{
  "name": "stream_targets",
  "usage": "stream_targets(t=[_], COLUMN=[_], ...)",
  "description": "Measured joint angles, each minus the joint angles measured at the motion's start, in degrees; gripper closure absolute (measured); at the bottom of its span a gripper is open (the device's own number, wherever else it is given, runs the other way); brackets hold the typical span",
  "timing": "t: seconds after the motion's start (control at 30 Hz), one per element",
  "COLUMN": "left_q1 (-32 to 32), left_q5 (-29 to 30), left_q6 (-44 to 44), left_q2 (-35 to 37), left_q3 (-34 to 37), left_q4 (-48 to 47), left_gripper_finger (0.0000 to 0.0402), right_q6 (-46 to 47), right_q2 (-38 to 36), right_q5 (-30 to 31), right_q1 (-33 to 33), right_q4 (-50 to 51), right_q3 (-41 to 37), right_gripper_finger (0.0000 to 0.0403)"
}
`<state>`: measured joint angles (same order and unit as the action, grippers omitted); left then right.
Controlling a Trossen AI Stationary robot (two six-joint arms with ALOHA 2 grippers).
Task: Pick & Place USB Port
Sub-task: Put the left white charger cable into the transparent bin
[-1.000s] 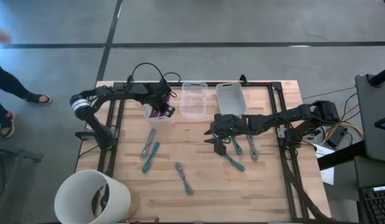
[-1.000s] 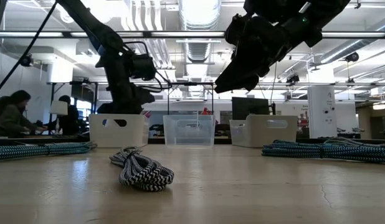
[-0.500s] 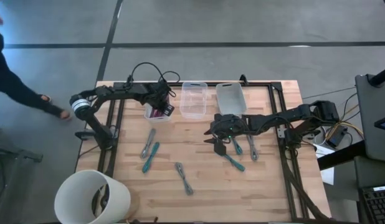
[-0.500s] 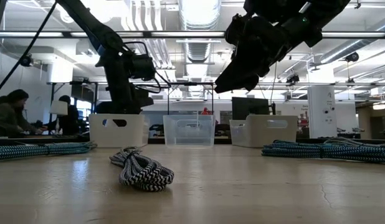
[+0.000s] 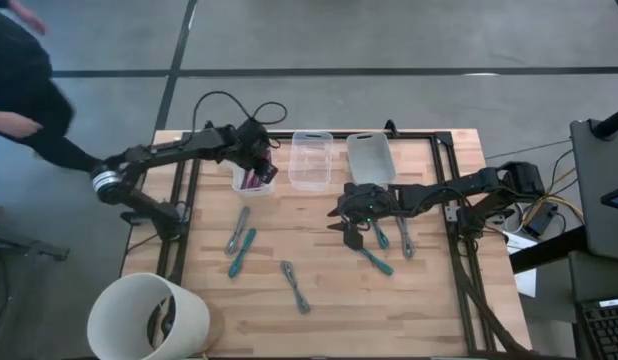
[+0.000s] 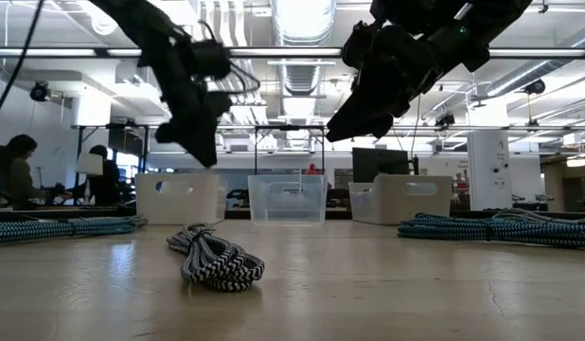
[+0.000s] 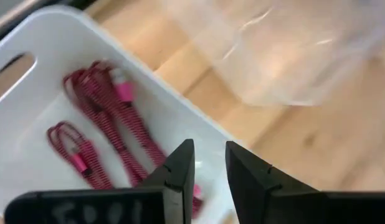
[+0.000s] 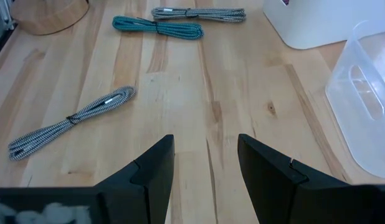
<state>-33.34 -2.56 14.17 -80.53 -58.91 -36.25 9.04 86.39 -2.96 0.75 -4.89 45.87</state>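
- High view: the left gripper (image 5: 257, 172) hangs over the white bin (image 5: 245, 184) at the back left of the worktop (image 5: 429, 300), and pink cables (image 5: 251, 180) lie inside that bin. Next to it stand a clear bin (image 5: 310, 160) and a second white bin (image 5: 370, 158). The right gripper (image 5: 343, 224) is out over the middle of the worktop, just beside teal and grey cable bundles (image 5: 384, 245). More bundles lie front left: a grey and a teal one (image 5: 239, 240) side by side, and a black-and-white one (image 5: 296, 285) nearer the front. A person's dark sleeve (image 5: 29, 90) shows at the far left, off the worktop, and a pale round bucket (image 5: 149, 318) stands at the front left corner.
- Low view: both arms hang above the worktop, clear of it. The black-and-white cable bundle (image 6: 217, 258) lies in front; the three bins line the back edge.
- Left wrist view: the fingers (image 7: 174, 177) are close together with a narrow gap and nothing between them, above the white bin (image 7: 49, 62) holding the pink cables (image 7: 111, 134).
- Right wrist view: the fingers (image 8: 149, 171) are part open and empty over bare wood, with a black-and-white bundle (image 8: 68, 121) and a teal one (image 8: 156, 27) ahead.
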Motion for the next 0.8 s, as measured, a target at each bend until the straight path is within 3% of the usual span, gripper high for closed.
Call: stream_targets(t=[0.27,0.47,0.63,0.8], left_q1=[11.6,22.92,30.41,35.56], left_q5=[1.38,7.72,8.67,11.3], left_q6=[1.47,10.88,18.8,28.02], left_q2=[9.74,11.14,10.77,10.72], left_q3=[4.09,6.86,8.67,9.87], left_q4=[4.53,3.23,2.43,-4.89], left_gripper_finger=[0.0331,0.0337,0.034,0.034], right_q6=[0.0,0.0,0.0,-0.02], right_q2=[0.0,0.0,0.0,0.0], right_q5=[0.0,0.0,0.0,0.0], right_q1=[-0.02,-0.04,-0.04,-0.04], right_q4=[-0.02,-0.02,-0.02,-0.02], right_q3=[0.0,0.0,0.0,0.0], right_gripper_finger=[0.0229,0.0229,0.0229,0.0229])
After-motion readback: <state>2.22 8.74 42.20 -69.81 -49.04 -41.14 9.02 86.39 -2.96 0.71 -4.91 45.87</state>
